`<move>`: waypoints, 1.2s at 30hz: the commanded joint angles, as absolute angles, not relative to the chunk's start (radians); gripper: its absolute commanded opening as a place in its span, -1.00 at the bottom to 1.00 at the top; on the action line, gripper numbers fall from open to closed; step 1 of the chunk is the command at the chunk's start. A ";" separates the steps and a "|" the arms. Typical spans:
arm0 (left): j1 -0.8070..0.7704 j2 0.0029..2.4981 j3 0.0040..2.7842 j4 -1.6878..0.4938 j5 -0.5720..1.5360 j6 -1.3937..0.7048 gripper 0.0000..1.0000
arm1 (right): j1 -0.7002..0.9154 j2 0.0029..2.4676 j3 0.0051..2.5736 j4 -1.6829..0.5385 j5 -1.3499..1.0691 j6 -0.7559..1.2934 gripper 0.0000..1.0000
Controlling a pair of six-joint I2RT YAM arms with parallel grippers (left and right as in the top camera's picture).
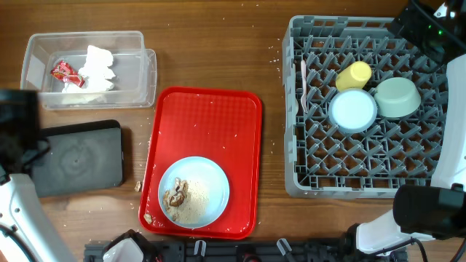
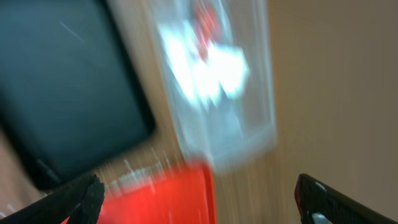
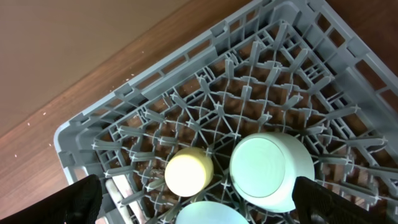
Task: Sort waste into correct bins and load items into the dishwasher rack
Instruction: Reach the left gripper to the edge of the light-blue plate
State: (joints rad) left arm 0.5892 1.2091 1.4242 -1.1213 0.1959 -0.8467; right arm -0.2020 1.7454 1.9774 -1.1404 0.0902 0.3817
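Between the 2 wide-spread fingers (image 3: 74, 202), the grey rack (image 3: 249, 93) holds a yellow cup (image 3: 188, 172) just beside a mint-green bowl (image 3: 272, 169); a pale bowl (image 3: 208, 214) shows its rim nearer them. Wooden bench (image 3: 74, 56) lies beyond.

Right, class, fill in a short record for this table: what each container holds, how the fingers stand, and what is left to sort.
clear tub: red wrapper and white napkin inside
black tray: nothing seen in it
red tray: blue plate carrying crumbly scraps
rack: yellow cup, green bowl, second bowl, white cutlery
left fingers: open, holding nothing
right fingers: open, above the rack
left to sort: scraps, then plate
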 commanded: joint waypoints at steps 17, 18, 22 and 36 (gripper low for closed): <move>-0.612 1.818 1.424 -1.131 -0.010 -1.195 0.35 | -0.202 1.744 1.994 -1.114 0.098 0.396 0.99; -0.659 1.895 1.424 -1.132 0.022 -1.258 0.35 | -0.202 1.744 1.994 -1.114 0.098 0.396 1.00; -0.707 1.993 1.424 -1.199 0.058 -1.382 0.34 | -0.202 1.744 1.994 -1.114 0.098 0.396 0.99; -0.654 1.992 1.244 -1.128 0.084 -1.444 0.07 | -0.202 1.744 1.994 -1.114 0.098 0.396 0.99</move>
State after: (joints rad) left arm -0.6521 1.9820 1.2739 -1.1503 0.0891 -1.4269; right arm -0.2020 1.7454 1.9774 -1.1175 0.0902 0.3817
